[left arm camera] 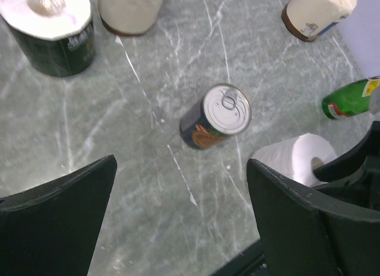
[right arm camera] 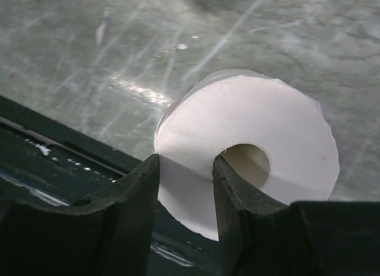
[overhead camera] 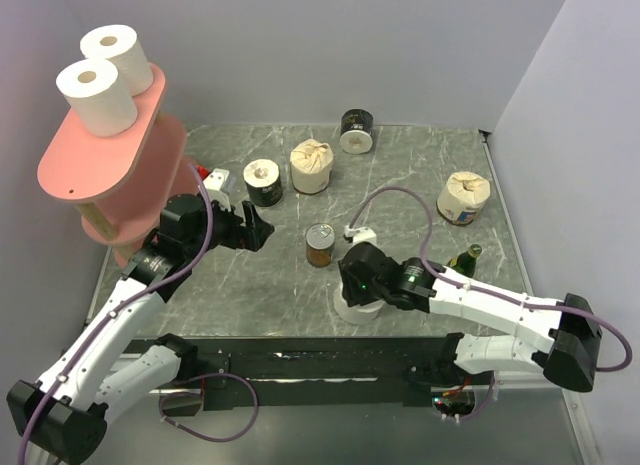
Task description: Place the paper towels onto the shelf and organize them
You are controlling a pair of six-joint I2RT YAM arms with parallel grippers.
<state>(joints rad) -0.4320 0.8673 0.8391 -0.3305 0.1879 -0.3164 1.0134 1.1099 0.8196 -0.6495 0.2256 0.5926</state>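
Held white roll (right arm camera: 249, 133): it sits at the near edge of the table (overhead camera: 420, 165), right by the dark rail in front of the arms.
Right pincer (right arm camera: 185, 187): it is clamped on the held white roll. One finger is on the outside of the roll and the other is at the hole, with the soft wall squeezed between them.
Left pincer (left arm camera: 178, 228): its two fingers are wide apart and nothing is between them. It hangs over the bare table, just beside the shelf's lower end.
Tin can (overhead camera: 320, 245): it stands a little past the right pincer, between the two arms, on its own.
Green bottle (overhead camera: 465, 257): it stands on the table just beside the right arm, with its neck pointing up.
Near black roll (overhead camera: 263, 181): it stands on end just past the left pincer, white top up.
Middle cream roll (overhead camera: 311, 166): it is right next to the near black roll, on that roll's right. They do not touch.
Right cream roll (overhead camera: 463, 197): it is off by itself on the right side of the table.
Far black roll (overhead camera: 357, 131): it is near the back edge of the table and tipped on its side, hole facing front.
Pink shelf (overhead camera: 110, 175): it stands at the left side of the table.
Front shelf roll (overhead camera: 97, 95): white, standing on the top board.
Back shelf roll (overhead camera: 120, 55): white, on the same board, just behind the front one.
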